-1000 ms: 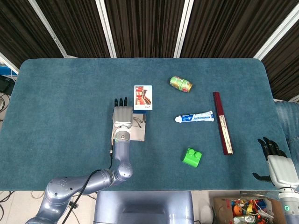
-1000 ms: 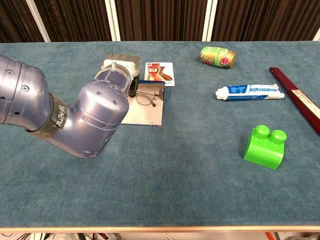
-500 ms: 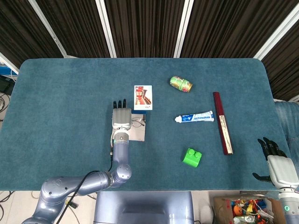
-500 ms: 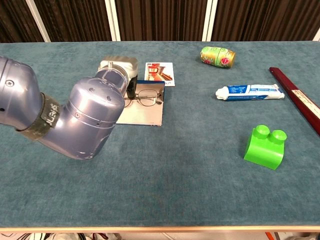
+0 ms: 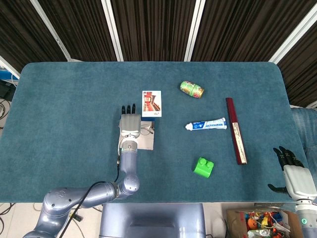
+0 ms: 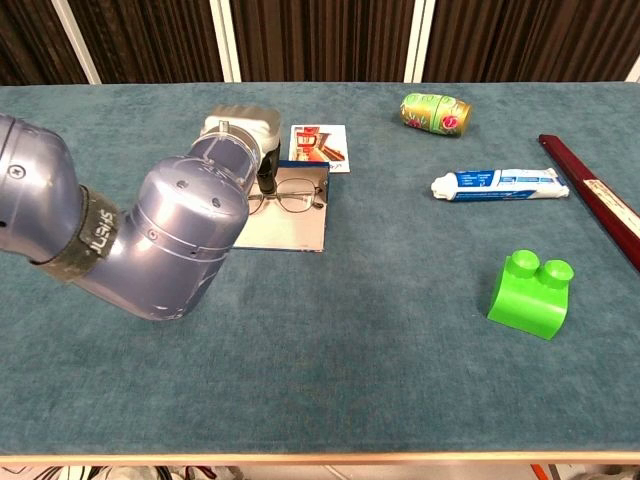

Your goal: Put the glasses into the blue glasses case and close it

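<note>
The blue glasses case (image 6: pixel 296 230) lies open on the table left of centre, its pale inside facing up; in the head view the case (image 5: pixel 146 143) is partly under my left hand. The thin-framed glasses (image 6: pixel 290 197) lie across its far part, also visible as glasses (image 5: pixel 146 130) from above. My left hand (image 5: pixel 130 123) stretches flat over the case's left side, fingers extended. A dark fingertip (image 6: pixel 266 182) sits at the glasses' bridge. My forearm hides the rest. My right hand (image 5: pixel 294 174) hangs off the table's right front corner, fingers apart, holding nothing.
A picture card (image 5: pixel 151 103) lies just beyond the case. To the right are a green can (image 5: pixel 191 89), a toothpaste tube (image 5: pixel 206 124), a long dark red box (image 5: pixel 236 130) and a green block (image 5: pixel 203 167). My left forearm (image 6: pixel 150 240) fills the near left.
The glasses have settled from a tilted pose to lying level across the case. My left hand has shifted only slightly. The right hand has not moved.
</note>
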Controlling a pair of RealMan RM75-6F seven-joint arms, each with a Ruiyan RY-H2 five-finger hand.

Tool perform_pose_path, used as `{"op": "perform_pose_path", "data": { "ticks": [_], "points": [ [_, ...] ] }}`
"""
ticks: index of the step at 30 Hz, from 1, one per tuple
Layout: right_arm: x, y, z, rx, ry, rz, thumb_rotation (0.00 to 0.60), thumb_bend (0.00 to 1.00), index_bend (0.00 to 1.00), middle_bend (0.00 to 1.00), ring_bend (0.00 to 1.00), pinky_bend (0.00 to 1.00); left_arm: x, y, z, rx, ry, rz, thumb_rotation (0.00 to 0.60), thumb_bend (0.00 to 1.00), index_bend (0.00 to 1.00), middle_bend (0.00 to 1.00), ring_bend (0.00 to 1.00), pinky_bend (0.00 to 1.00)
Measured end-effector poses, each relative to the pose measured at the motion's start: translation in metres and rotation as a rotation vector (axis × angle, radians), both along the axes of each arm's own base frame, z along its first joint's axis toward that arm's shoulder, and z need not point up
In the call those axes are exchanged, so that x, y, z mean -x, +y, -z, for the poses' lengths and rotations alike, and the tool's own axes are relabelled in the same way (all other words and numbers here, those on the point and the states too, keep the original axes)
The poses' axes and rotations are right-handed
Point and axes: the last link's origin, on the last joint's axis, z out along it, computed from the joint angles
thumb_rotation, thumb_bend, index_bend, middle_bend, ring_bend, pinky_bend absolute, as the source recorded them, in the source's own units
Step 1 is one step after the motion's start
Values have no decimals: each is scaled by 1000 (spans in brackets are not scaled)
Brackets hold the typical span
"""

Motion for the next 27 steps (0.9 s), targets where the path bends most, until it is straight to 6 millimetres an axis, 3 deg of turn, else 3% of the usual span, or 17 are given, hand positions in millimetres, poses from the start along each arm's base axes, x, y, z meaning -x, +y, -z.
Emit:
{"op": "perform_pose_path", "data": {
  "ticks": [6, 9, 11, 13, 14, 16, 18, 21, 27],
  "points": [
    [0, 0, 0, 1, 1, -3, 600, 73, 0, 0, 8, 226, -5, -8, -6, 10, -11, 37, 600, 385, 412, 13, 0, 0],
    [-1, 0, 0, 0, 2, -4, 600, 75, 0, 0, 8, 226, -5, -15, -14, 13, -27, 62, 600, 385, 330, 24, 0, 0],
    [-1, 0, 0, 1, 1, -4, 600, 75, 0, 0, 8, 226, -4, -19, -21, 15, -46, 78, 600, 385, 262, 58, 4, 71],
    [-1, 0, 0, 2, 2, -4, 600, 75, 0, 0, 8, 226, 0, -23, -30, 15, -68, 88, 600, 389, 179, 147, 115, 324],
    [-1, 0, 0, 2, 2, -4, 600, 76, 0, 0, 8, 226, 3, -24, -34, 15, -78, 91, 600, 393, 141, 222, 233, 464],
    [-1, 0, 0, 2, 3, -2, 600, 76, 0, 0, 8, 226, 10, -27, -44, 10, -102, 96, 600, 398, 79, 383, 447, 626],
    [-1, 0, 0, 2, 4, -2, 600, 75, 0, 0, 8, 226, 16, -29, -52, 8, -130, 94, 600, 402, 26, 524, 591, 707],
    [-1, 0, 1, 4, 6, -2, 600, 76, 0, 0, 8, 226, 20, -34, -55, 44, -195, 72, 600, 420, 0, 635, 686, 742],
    [-1, 0, 1, 5, 8, 1, 600, 78, 0, 0, 8, 226, 32, -43, -56, 193, -332, -75, 600, 424, 0, 689, 731, 757]
  ]
}}
